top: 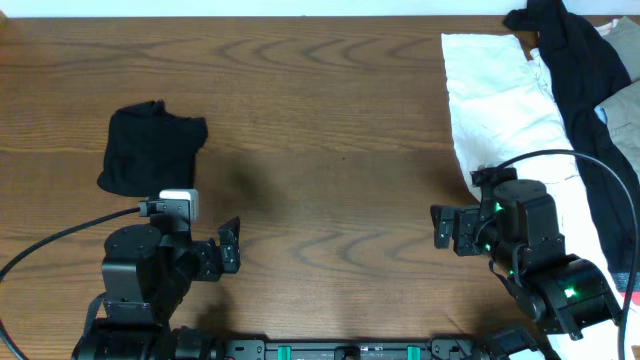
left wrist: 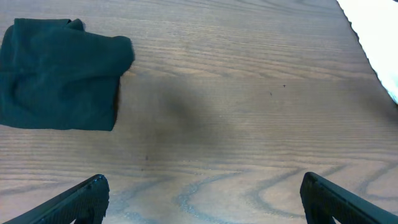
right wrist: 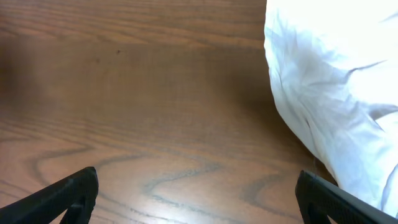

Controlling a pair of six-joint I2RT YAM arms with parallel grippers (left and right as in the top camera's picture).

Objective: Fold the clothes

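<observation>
A folded black garment [top: 152, 148] lies at the left of the wooden table; it also shows in the left wrist view [left wrist: 61, 73]. A white garment [top: 500, 105] lies unfolded at the right, with a black garment [top: 578, 60] draped over its far side. The white garment fills the right of the right wrist view [right wrist: 329, 87]. My left gripper [top: 232, 246] is open and empty over bare wood, below and right of the folded black garment; its fingers show in the left wrist view [left wrist: 202, 199]. My right gripper [top: 442, 228] is open and empty just left of the white garment [right wrist: 198, 196].
A beige garment [top: 625, 110] lies at the far right edge beside the black one. Black cables [top: 60, 235] run from both arms. The table's front edge carries the arm bases [top: 330, 350].
</observation>
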